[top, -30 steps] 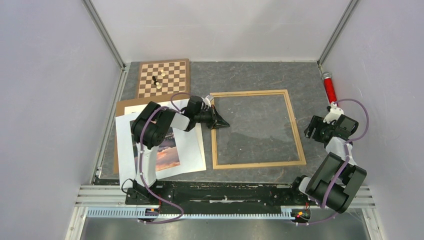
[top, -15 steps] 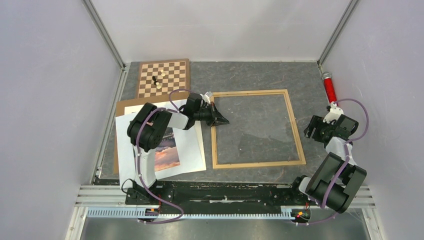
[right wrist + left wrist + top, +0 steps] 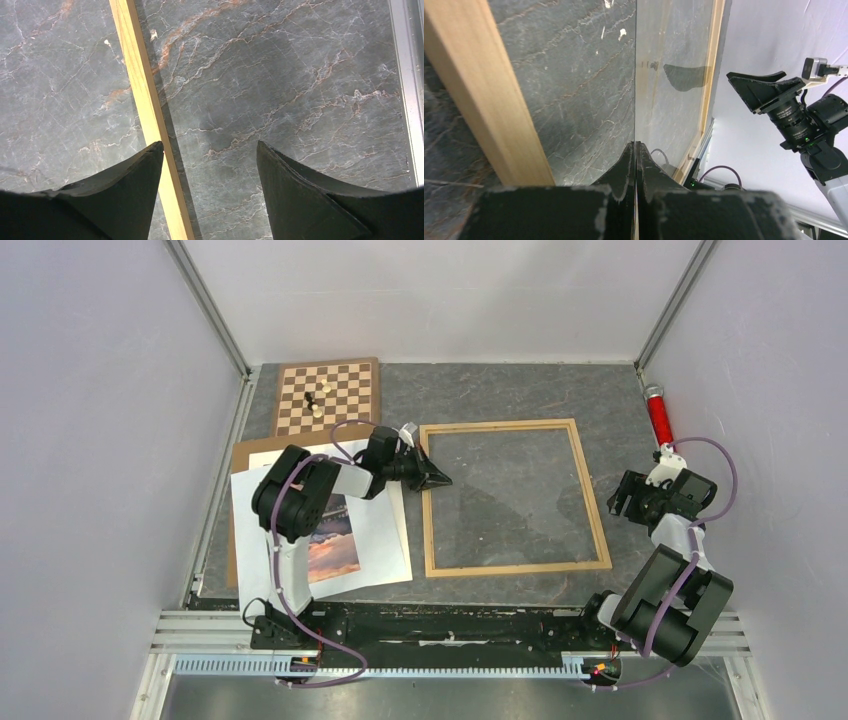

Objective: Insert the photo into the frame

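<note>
Wood frame (image 3: 505, 567) lies flat on the grey table (image 3: 500, 390), centre-right. Left gripper (image 3: 438, 478) sits at its left rail, fingers (image 3: 624, 165) pinched tight on the edge of a clear pane (image 3: 674, 100). Pane sits inside the frame; its left edge looks raised, can't tell for sure. Right gripper (image 3: 210, 145) hovers over the table just right of the right rail, jaws wide, nothing between them; the rail runs under one finger. Photo (image 3: 335, 545) is outside the frame, on white sheets (image 3: 385, 530) just left of it, upper part hidden by the left arm. Brown board (image 3: 240, 455) under the sheets. Chessboard (image 3: 330, 395) with a few pieces, far left. Red cylinder (image 3: 658, 415) far right, apart from the frame.
</note>
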